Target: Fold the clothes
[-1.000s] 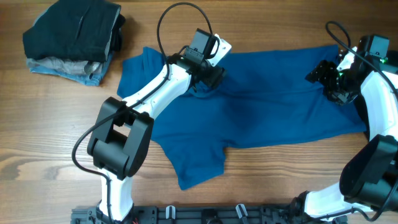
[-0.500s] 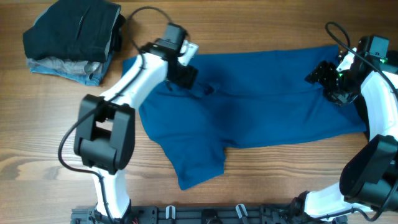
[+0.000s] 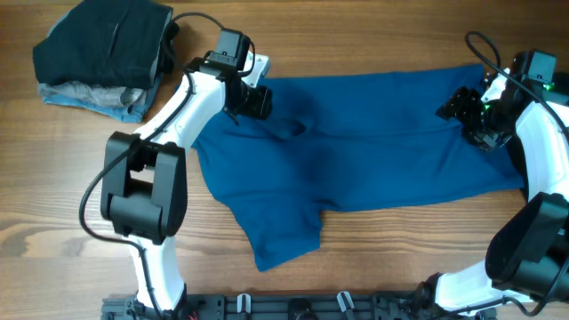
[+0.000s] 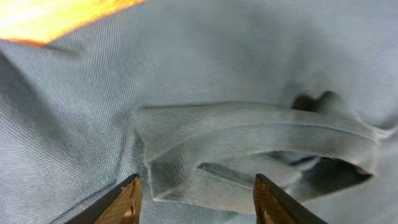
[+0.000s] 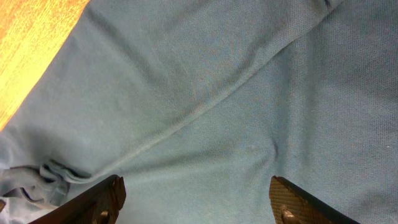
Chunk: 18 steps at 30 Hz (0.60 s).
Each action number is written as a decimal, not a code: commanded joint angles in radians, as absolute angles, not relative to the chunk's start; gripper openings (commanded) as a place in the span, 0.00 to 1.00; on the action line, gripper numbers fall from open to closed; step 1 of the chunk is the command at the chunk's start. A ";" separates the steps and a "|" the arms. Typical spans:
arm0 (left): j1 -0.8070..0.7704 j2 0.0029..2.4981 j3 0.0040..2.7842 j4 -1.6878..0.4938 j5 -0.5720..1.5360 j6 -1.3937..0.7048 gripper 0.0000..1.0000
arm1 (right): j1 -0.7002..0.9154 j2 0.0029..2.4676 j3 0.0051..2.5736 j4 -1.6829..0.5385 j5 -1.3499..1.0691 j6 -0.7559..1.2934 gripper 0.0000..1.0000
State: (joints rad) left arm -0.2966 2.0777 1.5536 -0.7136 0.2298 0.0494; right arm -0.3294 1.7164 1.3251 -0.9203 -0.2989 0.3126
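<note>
Folding looks begun: royal-blue polo shirt (image 3: pixel 382 142) lies spread and rumpled on the counter (image 3: pixel 400 258), left gripper (image 4: pixel 196 186) open over the folded-in sleeve, right gripper (image 5: pixel 196 183) wide open over the opposite end, neither holding cloth.

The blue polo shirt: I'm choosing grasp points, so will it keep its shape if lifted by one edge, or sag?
Probably sags: the blue polo shirt lies limp, with soft creases and a bunched fold. Likely light, being thin knit. Pushed, it would probably wrinkle rather than slide across the wooden table.
</note>
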 commanded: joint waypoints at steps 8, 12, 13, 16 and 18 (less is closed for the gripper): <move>-0.290 2.131 1.573 -0.712 0.227 0.036 0.15 | -0.332 1.709 1.323 -0.928 -0.312 0.314 0.79; -0.290 2.067 1.573 -0.735 0.227 0.036 0.15 | -0.332 1.709 1.323 -0.932 -0.312 0.313 0.79; -0.290 2.054 1.573 -0.743 0.227 0.036 0.14 | -0.332 1.709 1.323 -0.933 -0.312 0.314 0.79; -0.290 2.035 1.573 -0.794 0.226 0.036 0.04 | -0.332 1.709 1.323 -0.933 -0.312 0.313 0.79; -0.290 2.035 1.573 -0.858 0.227 0.036 0.04 | -0.332 1.709 1.323 -0.933 -0.312 0.313 0.79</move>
